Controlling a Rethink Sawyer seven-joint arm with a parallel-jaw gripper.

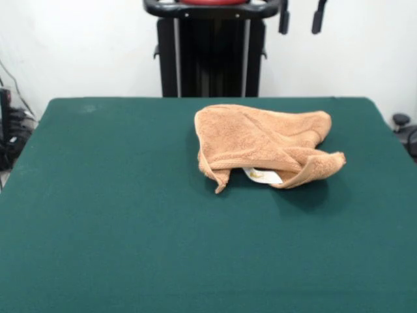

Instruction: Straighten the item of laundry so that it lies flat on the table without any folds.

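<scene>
Item: one towel (264, 145), light orange-tan terry, lying bunched on the table (117, 215), right of centre and toward the far half. Condition: crumpled, with layers folded over one another; a diagonal fold runs across the upper surface, one corner flap curls out at the right, and another corner points down at the near left. A small white label (262, 175) shows beneath the near edge. Handling, as judged: light, soft and limp, with no stiffness to hold shape; the pile should grip well and is not fragile, though a pinch may catch more than one layer. Suggested hold: the exposed right flap or the near-left corner, each a free edge. Surround: the table's dark green cloth surface. Gripper (301, 18): raised at the top edge above the far side, two fingers parted, holding nothing, well apart from the towel.
</scene>
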